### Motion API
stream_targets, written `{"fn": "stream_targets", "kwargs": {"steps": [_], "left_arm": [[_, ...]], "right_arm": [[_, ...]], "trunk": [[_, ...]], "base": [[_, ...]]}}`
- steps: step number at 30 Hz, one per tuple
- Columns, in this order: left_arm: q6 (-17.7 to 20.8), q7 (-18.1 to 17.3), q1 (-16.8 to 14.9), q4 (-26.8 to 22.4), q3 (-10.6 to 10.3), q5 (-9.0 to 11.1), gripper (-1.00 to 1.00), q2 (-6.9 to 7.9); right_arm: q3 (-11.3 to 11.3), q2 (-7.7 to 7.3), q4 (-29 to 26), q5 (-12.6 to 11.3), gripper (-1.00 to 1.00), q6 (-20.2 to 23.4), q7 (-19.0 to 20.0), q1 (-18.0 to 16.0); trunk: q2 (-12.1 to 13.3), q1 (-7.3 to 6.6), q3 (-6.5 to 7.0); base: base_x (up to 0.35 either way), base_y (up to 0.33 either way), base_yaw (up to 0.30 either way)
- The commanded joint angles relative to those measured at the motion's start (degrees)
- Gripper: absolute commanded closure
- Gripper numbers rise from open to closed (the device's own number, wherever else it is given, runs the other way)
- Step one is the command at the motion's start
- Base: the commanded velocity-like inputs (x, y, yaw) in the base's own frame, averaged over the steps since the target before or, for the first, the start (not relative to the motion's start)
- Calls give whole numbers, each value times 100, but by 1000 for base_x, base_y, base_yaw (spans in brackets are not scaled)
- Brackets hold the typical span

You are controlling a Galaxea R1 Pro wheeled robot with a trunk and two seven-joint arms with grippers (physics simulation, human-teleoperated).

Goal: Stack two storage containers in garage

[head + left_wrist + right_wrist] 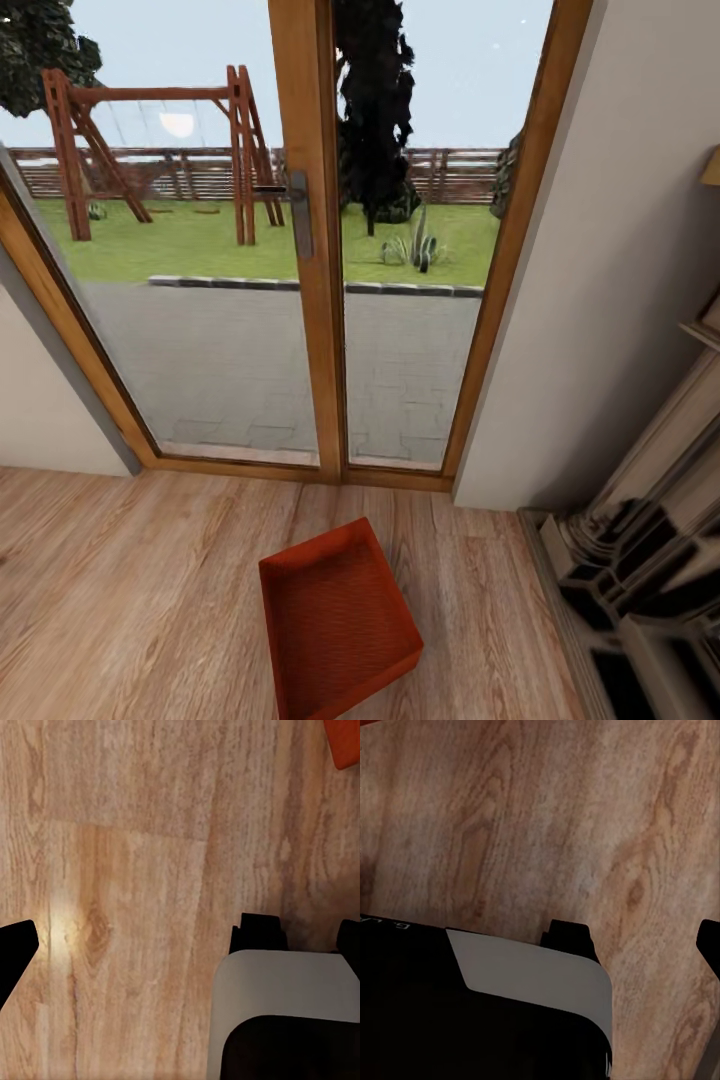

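One storage container [335, 625], an orange-red open-top bin with a ribbed bottom, lies on the light wood-plank floor [130, 590] of the living room, close in front of me and slightly askew. A corner of the container [345, 742] shows in the left wrist view. My left gripper [180, 949] hangs open over bare planks with nothing between its dark fingertips [15, 952]. My right gripper [540, 945] also hangs above bare floor. One of its fingertips [710, 945] shows at the picture's edge, and the other is lost against my dark base.
Wood-framed glass doors [320, 250] stand shut straight ahead, with a paved yard and a swing set outside. A beige wall [600, 300] and a pale moulded furniture piece [650, 560] close off the right side. My white and black base [285, 1012] shows in the left wrist view.
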Motion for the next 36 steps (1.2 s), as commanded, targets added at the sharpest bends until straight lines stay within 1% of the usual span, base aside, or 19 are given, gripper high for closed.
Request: {"fn": "stream_targets", "kwargs": {"steps": [1, 18, 19, 20, 31, 35, 36], "left_arm": [[-37, 1, -8, 21, -48, 52, -100, -3], [-29, -8, -8, 21, -48, 52, -100, -12], [-29, -8, -8, 21, -48, 52, -100, -20], [-29, -14, -8, 27, -48, 52, -100, -69], [-15, -27, -8, 30, -50, 52, -100, -76], [8, -38, -8, 18, -40, 52, -100, -77], [20, -37, -8, 5, -40, 52, -100, -79]], "right_arm": [[5, -1, 1, 46, -100, -5, 2, -3], [5, 7, 1, 46, -100, -10, 2, -4], [5, 2, 1, 46, -100, -12, 2, -2], [5, 0, 1, 46, -100, -14, 2, -3], [5, -4, -11, 47, -100, 55, 51, -4], [0, -9, -71, 53, -100, 263, 49, -8], [-2, -9, -107, 53, -100, 397, 48, -11]], "trunk": [[-2, 0, -4], [-2, 0, -4], [-2, 0, -4], [-2, 0, -4], [-2, 0, -4], [-2, 0, -4], [-2, 0, -4]], "base": [[0, 0, 0], [0, 0, 0], [0, 0, 0], [0, 0, 0], [0, 0, 0], [0, 0, 0], [0, 0, 0]]}}
